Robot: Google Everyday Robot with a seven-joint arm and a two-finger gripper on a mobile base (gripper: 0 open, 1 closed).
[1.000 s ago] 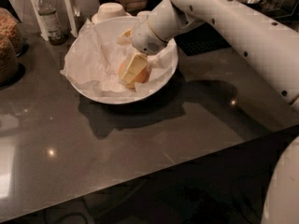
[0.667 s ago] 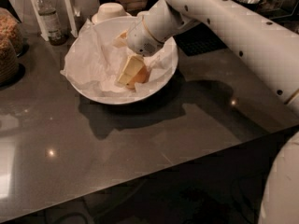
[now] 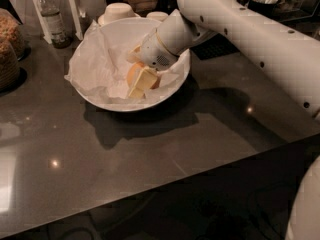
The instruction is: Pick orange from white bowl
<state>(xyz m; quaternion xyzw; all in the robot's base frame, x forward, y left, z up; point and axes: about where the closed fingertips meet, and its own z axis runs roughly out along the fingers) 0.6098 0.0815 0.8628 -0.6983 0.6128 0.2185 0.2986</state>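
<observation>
The orange lies in the white bowl, on the crumpled white paper that lines it. Only part of its skin shows, near the bowl's middle. My gripper reaches down into the bowl from the upper right and sits right at the orange, covering most of it. The white arm crosses over the bowl's right rim.
The bowl stands on a dark grey counter. Behind it are a bottle and small upturned white bowls. Jars of brown food stand at the left edge. The counter's front edge runs across the lower frame.
The gripper has shifted a little to the front and deeper into the bowl. The orange now shows beside it, as it did before.
</observation>
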